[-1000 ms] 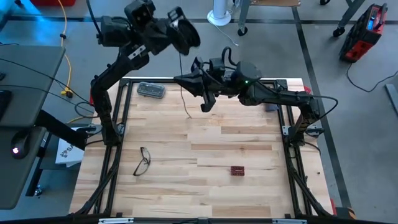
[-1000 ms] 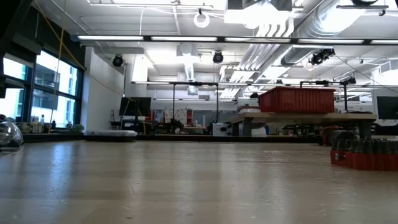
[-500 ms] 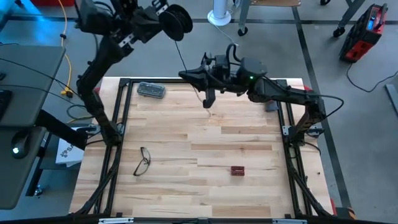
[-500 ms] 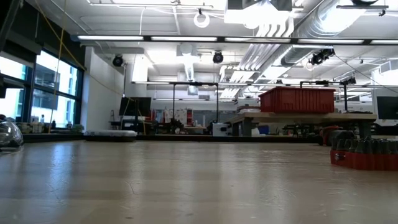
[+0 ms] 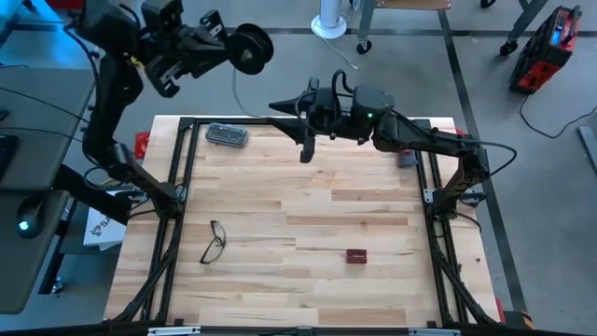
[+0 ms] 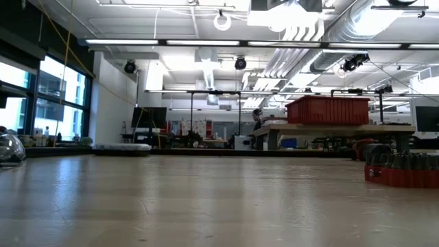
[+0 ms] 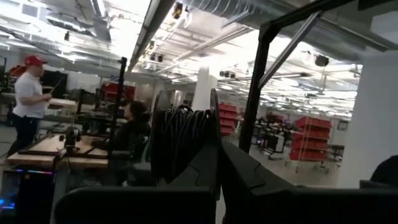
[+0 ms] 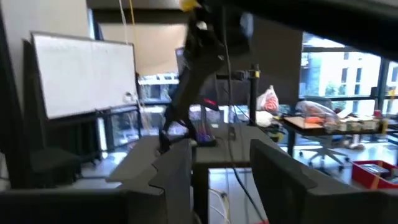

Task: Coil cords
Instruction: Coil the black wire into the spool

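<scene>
Reel [image 5: 250, 47] of dark wire sits clamped in the left claw [image 5: 233, 49], raised well above and beyond the bench's [image 5: 308, 233] far left corner; the left wrist view shows the fingers [image 7: 233, 171] closed on its rim. The thin wire [image 5: 239, 89] trails down from the reel toward the right claw [image 5: 303, 126], which hovers over the bench's far edge with its fingers [image 8: 177, 168] parted, the wire running between them. Eyeglasses [image 5: 215, 241], a small red block [image 5: 355, 255] and a clear case [image 5: 227, 135] lie on the bench.

The wire [image 5: 235, 86] below the reel [image 5: 252, 47] is thin but visible. The low view shows neither arm.
</scene>
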